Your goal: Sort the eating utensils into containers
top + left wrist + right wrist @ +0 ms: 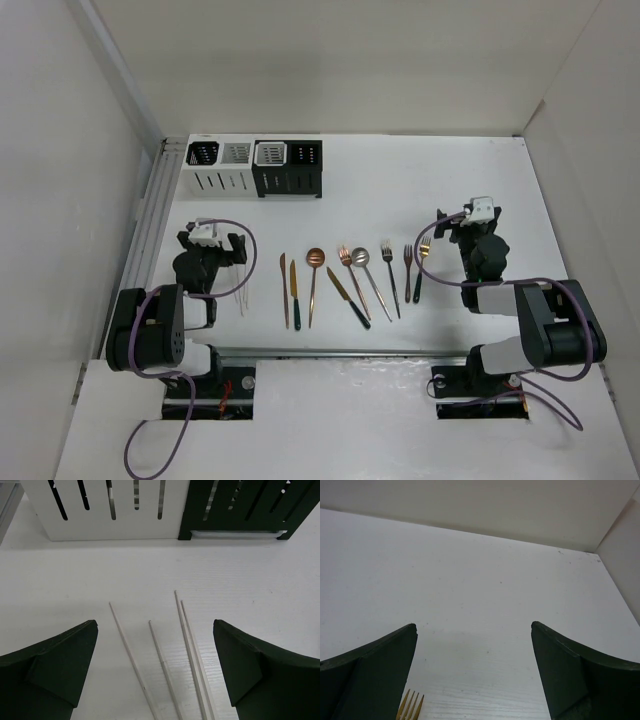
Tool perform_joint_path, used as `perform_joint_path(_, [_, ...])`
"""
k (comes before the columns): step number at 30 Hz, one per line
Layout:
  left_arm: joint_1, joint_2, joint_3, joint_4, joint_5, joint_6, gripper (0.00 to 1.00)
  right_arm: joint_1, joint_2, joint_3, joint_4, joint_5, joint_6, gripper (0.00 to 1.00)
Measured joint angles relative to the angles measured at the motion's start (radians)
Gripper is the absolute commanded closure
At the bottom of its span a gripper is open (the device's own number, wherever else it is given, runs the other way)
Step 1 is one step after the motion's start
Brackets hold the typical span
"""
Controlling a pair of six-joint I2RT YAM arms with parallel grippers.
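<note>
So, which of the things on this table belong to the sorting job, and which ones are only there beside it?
Belong to the job:
- row of forks, knives and spoons
- chopsticks
- white caddies
- black caddies

Not part of it:
- purple cables
- metal rail along the table's left edge

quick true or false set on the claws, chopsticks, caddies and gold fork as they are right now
1. The left claw and the right claw are both open and hold nothing. True.
2. The chopsticks stand in a white caddy. False: they lie flat on the table, between the left claw's fingers.
3. The caddies form one row, white caddies beside black caddies. True.
4. The right claw grips the gold fork. False: it lies on the table, ungripped, with only its tines showing in the right wrist view.
</note>
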State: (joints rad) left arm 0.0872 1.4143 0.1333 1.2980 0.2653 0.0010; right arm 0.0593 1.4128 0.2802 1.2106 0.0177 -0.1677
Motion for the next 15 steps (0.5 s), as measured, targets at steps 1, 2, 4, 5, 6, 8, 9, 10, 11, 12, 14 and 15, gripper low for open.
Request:
perform_joint_path(1, [-0.001,0.0,0.0,0.0,0.0,0.002,0.0,0.0,0.0,0.0,0.0,0.0,0.0,0.0])
perform_joint_path(2, [-0.001,0.0,0.0,0.0,0.0,0.002,0.0,0.0,0.0,0.0,0.0,0.0,0.0,0.0])
perform_joint_path(4, [-0.006,0.0,0.0,0.0,-0.005,0.005,0.0,0.0,0.0,0.0,0.0,0.0,0.0,0.0])
perform_joint_path(5, [-0.01,0.0,0.0,0.0,-0.01,0.006,0.0,0.0,0.0,0.0,0.0,-0.001,0.0,0.0])
perform_joint_path(6, [-0.016,0.0,0.0,0.0,-0.01,0.011,0.0,0.0,-0.004,0.003,-0.013,-0.009,-0.002,0.0])
perform_joint_path(8, [-0.028,-0.01,-0.002,-0.002,0.003,0.024,0.0,0.001,-0.03,0.069,-0.129,-0.054,-0.022,0.0])
perform_joint_path(9, [-0.027,-0.035,-0.002,-0.019,0.011,0.023,0.0,0.012,-0.056,0.145,-0.27,-0.07,-0.062,0.0])
perform_joint_path(10, [-0.02,-0.077,0.004,-0.049,0.024,0.022,0.0,0.032,-0.074,0.24,-0.401,-0.067,-0.105,0.0])
perform_joint_path(11, [-0.009,-0.137,0.034,-0.122,0.04,0.029,0.0,0.072,-0.085,0.35,-0.531,-0.045,-0.152,0.0])
perform_joint_path(12, [-0.004,-0.2,0.095,-0.225,0.054,0.067,0.0,0.122,-0.09,0.467,-0.636,-0.01,-0.211,0.0])
perform_joint_path(14, [-0.002,-0.274,0.29,-0.431,0.075,0.185,0.0,0.253,-0.102,0.662,-0.756,0.095,-0.34,0.0])
perform_joint_path(15, [-0.007,-0.284,0.41,-0.501,0.076,0.255,0.0,0.316,-0.105,0.747,-0.792,0.164,-0.404,0.0])
